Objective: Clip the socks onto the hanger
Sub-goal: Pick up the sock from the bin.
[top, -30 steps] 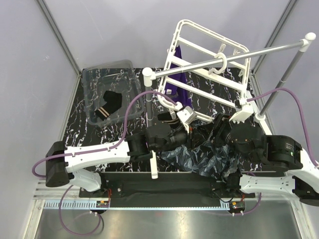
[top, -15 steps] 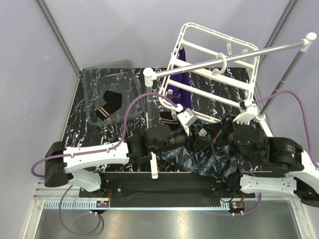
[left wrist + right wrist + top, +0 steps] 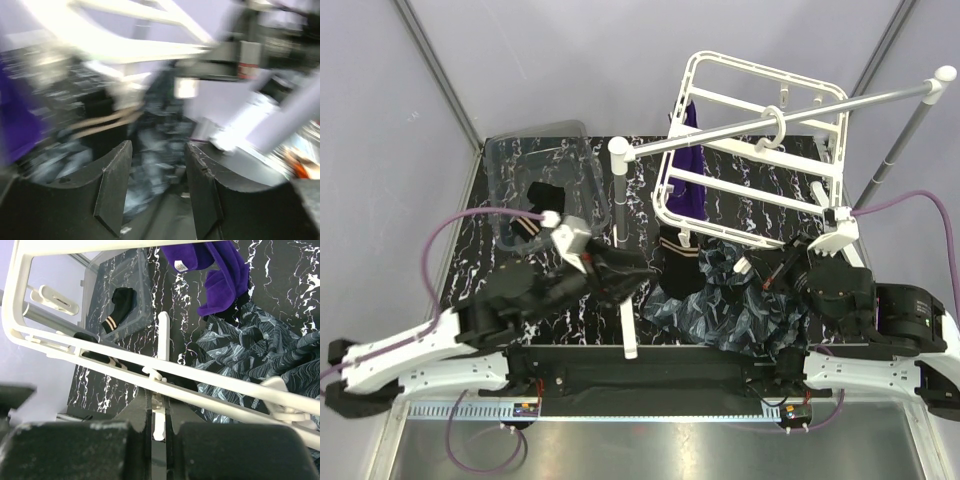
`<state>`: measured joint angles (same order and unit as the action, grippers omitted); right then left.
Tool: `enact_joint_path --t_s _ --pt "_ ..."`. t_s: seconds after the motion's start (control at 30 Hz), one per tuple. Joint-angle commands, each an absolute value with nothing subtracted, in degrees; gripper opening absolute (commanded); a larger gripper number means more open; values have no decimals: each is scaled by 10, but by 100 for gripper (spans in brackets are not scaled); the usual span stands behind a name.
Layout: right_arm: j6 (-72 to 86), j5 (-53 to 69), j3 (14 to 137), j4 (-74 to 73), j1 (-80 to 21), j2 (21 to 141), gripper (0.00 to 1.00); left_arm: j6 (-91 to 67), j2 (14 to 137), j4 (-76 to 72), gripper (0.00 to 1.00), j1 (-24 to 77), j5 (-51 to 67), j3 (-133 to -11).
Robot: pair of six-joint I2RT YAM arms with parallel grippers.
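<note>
The white hanger (image 3: 750, 185) hangs by its hook from the grey rod. A purple sock (image 3: 690, 160) hangs at its left side. A black striped sock (image 3: 677, 265) hangs under its near left corner. My left gripper (image 3: 636, 273) is open and empty, a little left of that sock; its view is blurred, with the gripper (image 3: 157, 190) holding nothing. My right gripper (image 3: 757, 272) is shut on a white clip (image 3: 159, 420) under the hanger's near bar (image 3: 210, 382). The right wrist view also shows the purple sock (image 3: 220, 275) and the striped sock (image 3: 102, 359).
A clear bin (image 3: 510, 160) at the back left holds another black striped sock (image 3: 540, 205). A dark patterned cloth (image 3: 730, 310) lies on the table under the hanger. The grey rod (image 3: 840, 100) rests on grey posts (image 3: 617, 190). A short white post (image 3: 626, 325) stands near the front.
My left arm has pulled back to the left, away from the hanger, and its gripper is now empty. The striped sock now hangs from the frame. The hanger has swung to the right.
</note>
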<state>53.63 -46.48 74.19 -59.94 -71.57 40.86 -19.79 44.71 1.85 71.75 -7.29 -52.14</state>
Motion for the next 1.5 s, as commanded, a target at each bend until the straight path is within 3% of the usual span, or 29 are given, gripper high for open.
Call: enact_joint_path --t_s 0.0,0.27,0.33,0.47,0.6,0.67,0.77,0.97,1.13,1.33,1.47 --pt "543 -492 743 -599 -712 408 0 -239 367 173 50 663 -197 -476" --pt "531 -475 737 -590 -713 406 0 -273 308 299 47 494 -307 -427" --pt "532 -474 739 -595 -712 406 0 -265 340 287 45 442 -273 -419" --pt "536 -468 737 -598 -713 402 0 -278 391 231 45 229 -133 -409" --pt "531 -459 732 -590 -713 403 0 -329 465 182 54 108 -66 -438" --pt "531 -456 731 -590 -713 406 0 -361 511 184 62 90 -85 -471" --pt "528 -443 727 -577 -713 410 0 -420 625 232 65 84 -195 -574" --pt "530 -427 723 -567 -712 415 0 -556 915 467 64 54 -328 -866" --pt "532 -427 718 -562 -713 405 0 -666 1090 629 62 21 -314 -1050" --pt "530 -427 721 -567 -713 405 0 -744 1162 657 58 14 -284 -1059" --pt "533 -431 717 -569 -713 396 0 -778 1183 648 43 2 -230 -1023"
